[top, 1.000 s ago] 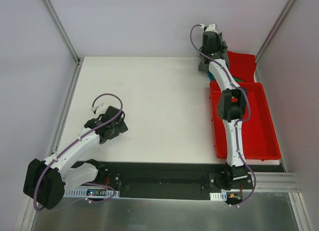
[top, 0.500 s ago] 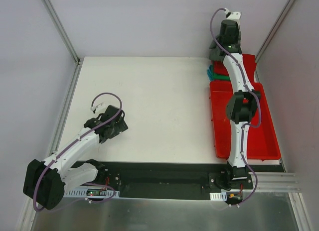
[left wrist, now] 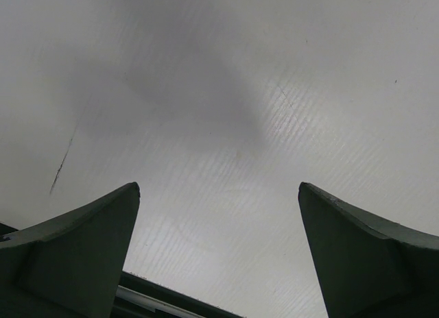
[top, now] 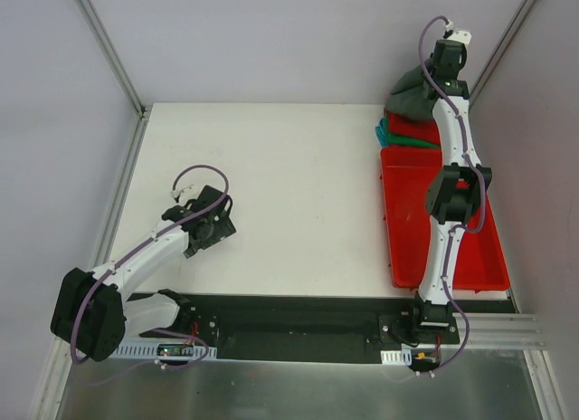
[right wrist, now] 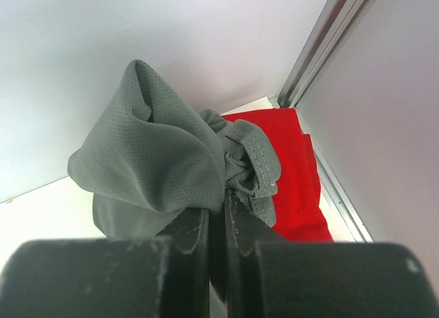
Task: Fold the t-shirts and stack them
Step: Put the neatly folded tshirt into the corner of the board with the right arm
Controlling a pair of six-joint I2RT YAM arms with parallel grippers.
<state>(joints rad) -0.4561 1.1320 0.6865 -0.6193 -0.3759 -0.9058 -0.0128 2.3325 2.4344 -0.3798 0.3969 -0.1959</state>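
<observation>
Across the bench (top: 289, 167), an idle gripper at left and a pinched shirt at far right

Low over bare bench, the left gripper (left wrist: 218, 194) hovers with its fingers spread wide and holds nothing. At the back right corner, just beyond the red tray (top: 479, 257), the red t-shirt (right wrist: 291, 167) and teal-green t-shirt (top: 401, 139) lie folded. Above them the right gripper (right wrist: 218, 212) is clamped tight on a bunched fold of the dark charcoal-grey t-shirt (right wrist: 158, 160), which hangs crumpled. To do this step well, carry it over the folded stack at the back right and lower it slowly so it spreads rather than heaps. The left gripper should then take a second corner.
</observation>
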